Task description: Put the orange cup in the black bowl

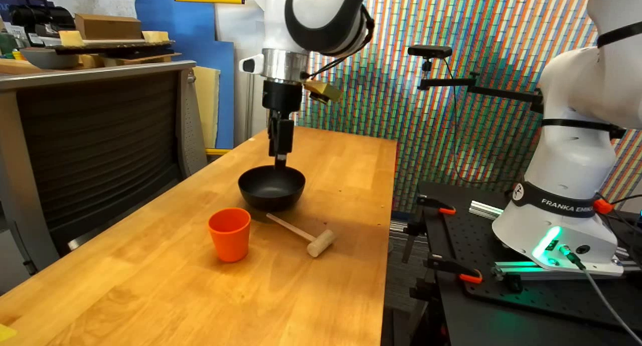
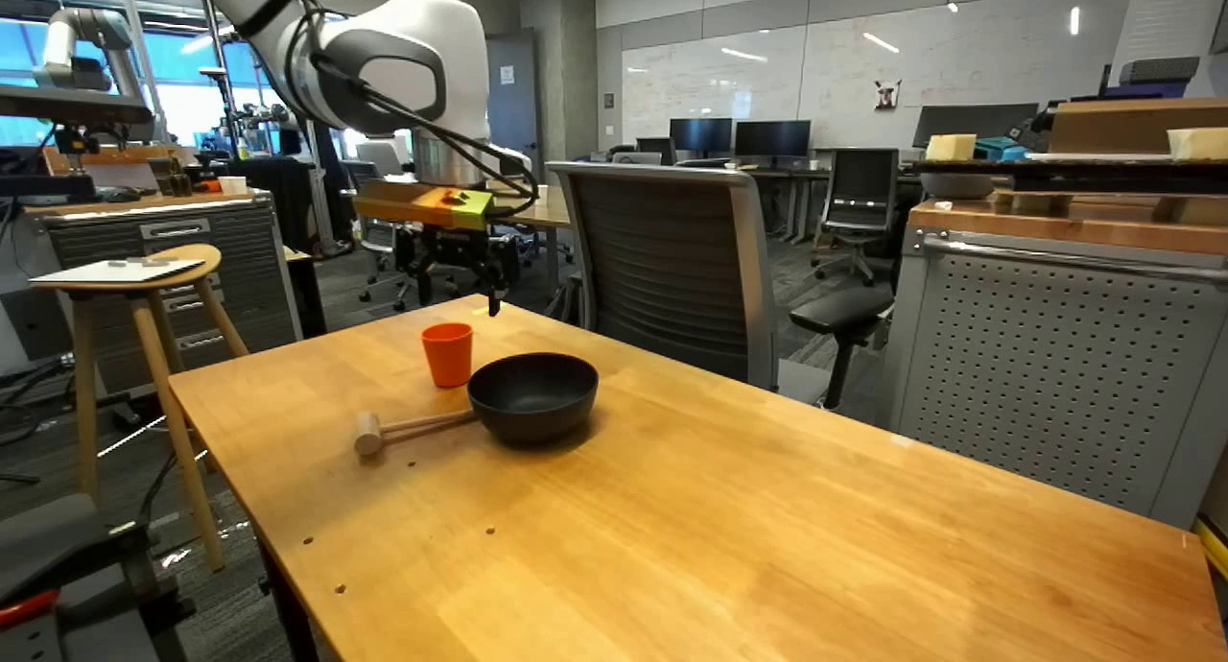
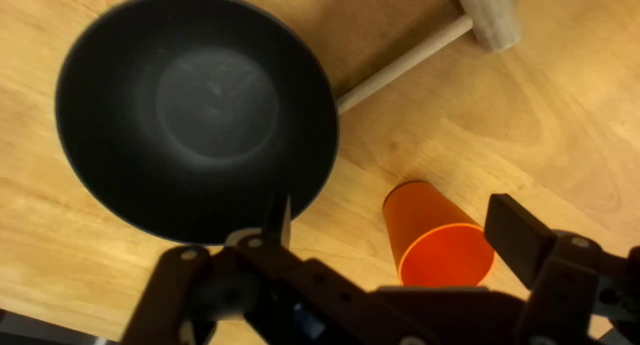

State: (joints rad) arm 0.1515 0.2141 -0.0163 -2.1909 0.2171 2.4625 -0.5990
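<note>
The orange cup stands upright on the wooden table in both exterior views (image 1: 229,238) (image 2: 448,357). The black bowl sits close beside it, upright, in both exterior views (image 1: 271,193) (image 2: 533,414). My gripper hangs above the table in both exterior views (image 1: 280,160) (image 2: 459,293), apart from cup and bowl. In the wrist view the gripper (image 3: 392,210) is open, with its fingers wide apart and nothing held. There the orange cup (image 3: 420,215) appears between the fingers, its lower part cut off by the gripper body. The black bowl (image 3: 100,115) lies to the left; one fingertip overlaps its rim in view.
A wooden mallet lies next to the bowl in both exterior views (image 1: 321,242) (image 2: 368,434), its handle end near the bowl; it also shows in the wrist view (image 3: 407,65). An office chair (image 2: 672,269) stands at the table's (image 2: 767,547) long edge.
</note>
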